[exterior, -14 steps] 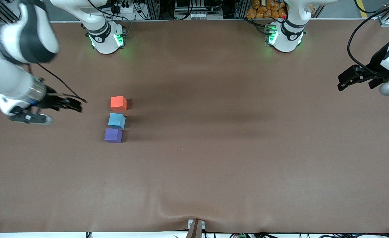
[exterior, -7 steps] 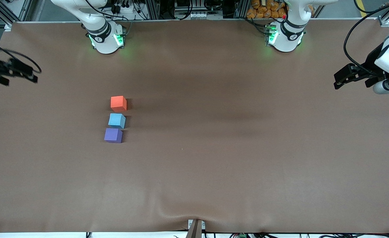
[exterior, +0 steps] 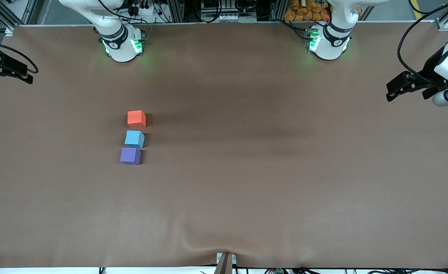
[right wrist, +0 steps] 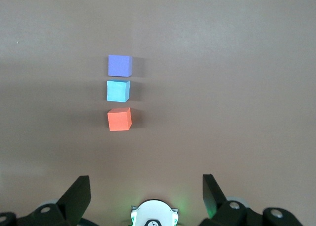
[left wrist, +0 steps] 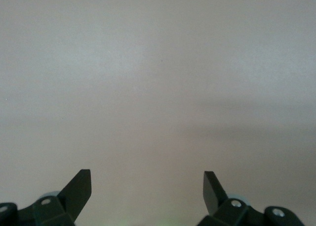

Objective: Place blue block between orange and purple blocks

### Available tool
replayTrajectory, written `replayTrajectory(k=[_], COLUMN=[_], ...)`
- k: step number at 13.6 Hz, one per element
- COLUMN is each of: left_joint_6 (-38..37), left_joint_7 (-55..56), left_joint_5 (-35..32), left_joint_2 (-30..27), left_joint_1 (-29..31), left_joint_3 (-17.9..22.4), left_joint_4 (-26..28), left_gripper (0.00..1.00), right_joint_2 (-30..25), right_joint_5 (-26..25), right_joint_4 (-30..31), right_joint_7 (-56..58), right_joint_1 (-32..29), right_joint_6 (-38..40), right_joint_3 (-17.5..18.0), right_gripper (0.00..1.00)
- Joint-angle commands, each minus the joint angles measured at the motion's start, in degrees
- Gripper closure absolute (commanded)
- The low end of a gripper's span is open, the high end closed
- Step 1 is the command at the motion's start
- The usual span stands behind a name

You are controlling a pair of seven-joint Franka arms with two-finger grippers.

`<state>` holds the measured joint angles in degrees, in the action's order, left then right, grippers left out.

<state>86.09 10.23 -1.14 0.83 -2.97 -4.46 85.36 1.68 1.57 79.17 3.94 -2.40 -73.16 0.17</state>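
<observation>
Fingers (right wrist: 81, 191) of the right gripper (exterior: 18, 72) wide apart, empty, risen away from the worktop's (exterior: 247, 182) edge; left gripper (left wrist: 147, 186) likewise spread, empty. Blue block (exterior: 134, 138) sits between orange block (exterior: 136, 118) and purple block (exterior: 130, 155).

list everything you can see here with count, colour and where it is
orange block: 1, orange-red, on the table toward the right arm's end, farthest of the three from the front camera
blue block: 1, light blue, between the other two, turned a little
purple block: 1, violet, nearest the front camera
table: 1, brown
right gripper: 1, black, open, empty, over the table's edge at its own end
left gripper: 1, black, open, empty, over its own end, waiting
</observation>
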Motion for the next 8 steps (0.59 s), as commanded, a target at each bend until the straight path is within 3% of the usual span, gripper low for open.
replayTrajectory(k=[1,8], left_joint_6=[-1.62,-4.26], left_joint_7=[-0.47,-0.3], left_joint_5=[0.69,1.57], left_joint_2=[-1.79,-1.71], left_joint_1=[0.24,0.59], left_joint_3=[-0.47,-0.03], left_joint_4=[1.56,-1.43], left_gripper=[0.0,0.0], right_joint_2=[0.25,0.52], right_joint_5=[-0.61,-0.78], right_joint_4=[-0.77,-0.59], right_joint_7=[-1.66,-1.66], right_joint_1=[-0.94,-0.94], right_joint_6=[0.92,0.83], right_joint_3=[0.98,0.98], right_gripper=[0.0,0.0])
